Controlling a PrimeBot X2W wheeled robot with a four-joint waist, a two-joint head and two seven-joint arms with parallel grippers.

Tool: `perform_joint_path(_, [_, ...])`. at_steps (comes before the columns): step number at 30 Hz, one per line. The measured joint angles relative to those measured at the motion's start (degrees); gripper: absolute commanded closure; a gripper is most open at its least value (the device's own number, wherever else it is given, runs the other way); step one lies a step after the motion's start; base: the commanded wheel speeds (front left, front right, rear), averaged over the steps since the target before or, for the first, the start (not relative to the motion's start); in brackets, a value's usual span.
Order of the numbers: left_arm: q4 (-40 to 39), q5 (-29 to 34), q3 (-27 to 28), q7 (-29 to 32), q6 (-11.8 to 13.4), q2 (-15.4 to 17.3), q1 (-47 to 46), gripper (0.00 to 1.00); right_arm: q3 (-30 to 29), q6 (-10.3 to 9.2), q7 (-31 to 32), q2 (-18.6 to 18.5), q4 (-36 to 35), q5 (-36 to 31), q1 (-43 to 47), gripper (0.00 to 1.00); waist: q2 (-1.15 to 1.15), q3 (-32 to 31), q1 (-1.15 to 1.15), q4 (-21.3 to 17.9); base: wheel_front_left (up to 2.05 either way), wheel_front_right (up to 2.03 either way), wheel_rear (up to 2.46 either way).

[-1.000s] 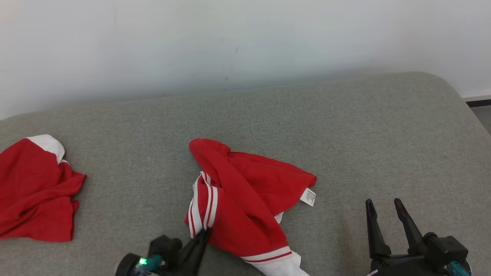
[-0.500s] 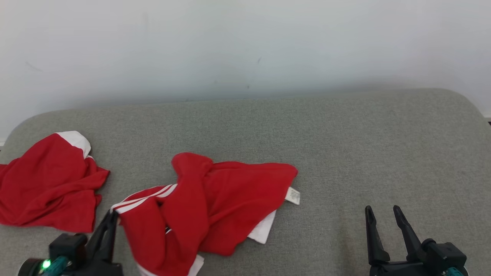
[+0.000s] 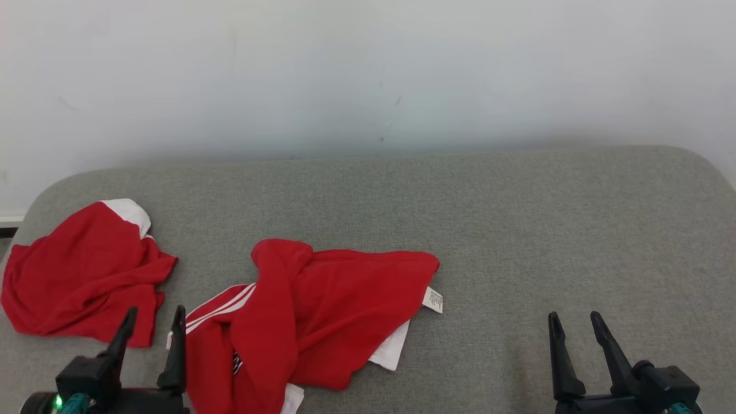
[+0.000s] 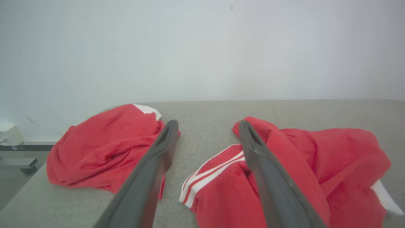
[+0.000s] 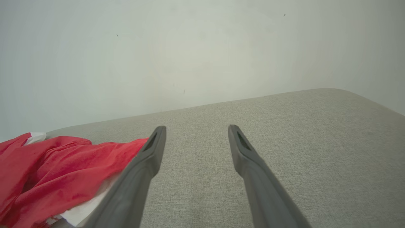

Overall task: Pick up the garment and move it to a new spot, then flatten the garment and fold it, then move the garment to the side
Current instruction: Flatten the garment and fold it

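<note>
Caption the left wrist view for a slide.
Open left hand above a grey fabric surface, between a crumpled red garment with white stripes and a second crumpled red-and-white garment.

Grey fabric surface [image 3: 517, 230], white wall [image 3: 368, 69] behind

The head camera is looking forward and down over the grey cushion [image 3: 517, 230] toward the white wall [image 3: 368, 69]. The left wrist camera is sitting low and close behind the left gripper [image 4: 207, 123], sharing the striped garment [image 4: 300, 164] and second red garment [image 4: 104, 148] with the head view. The right wrist camera is looking low along the right gripper [image 5: 196, 127], catching the striped garment's edge.
</note>
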Motion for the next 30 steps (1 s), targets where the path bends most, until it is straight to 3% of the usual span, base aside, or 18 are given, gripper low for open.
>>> perform_joint_path(9, [-12.4,6.42,1.85,-0.05,-0.15,-5.12,2.67,0.0,0.65,0.0,-0.01,-0.11,-0.01,-0.04,0.09,0.0,0.0,-0.58,0.0,1.09,0.0,0.0,0.0])
perform_joint_path(17, [-11.51,9.5,2.18,-0.05,-2.36,-8.53,5.25,0.0,2.4,0.0,-0.01,-1.03,0.98,-0.05,0.04,0.0,0.0,-0.82,0.0,2.08,0.0,0.0,0.0])
perform_joint_path(24, [-10.46,10.92,5.32,-0.05,-2.76,-9.01,5.17,0.0,9.56,0.0,-0.01,-2.57,3.87,0.56,-3.07,0.0,0.0,-0.77,0.0,3.39,0.0,0.0,0.0])
perform_joint_path(30, [-10.36,11.66,6.05,-0.05,-3.7,-9.85,5.05,0.0,16.89,0.0,0.41,-3.35,10.42,1.86,-9.8,0.0,0.0,-0.37,0.0,4.89,0.0,0.0,0.0])
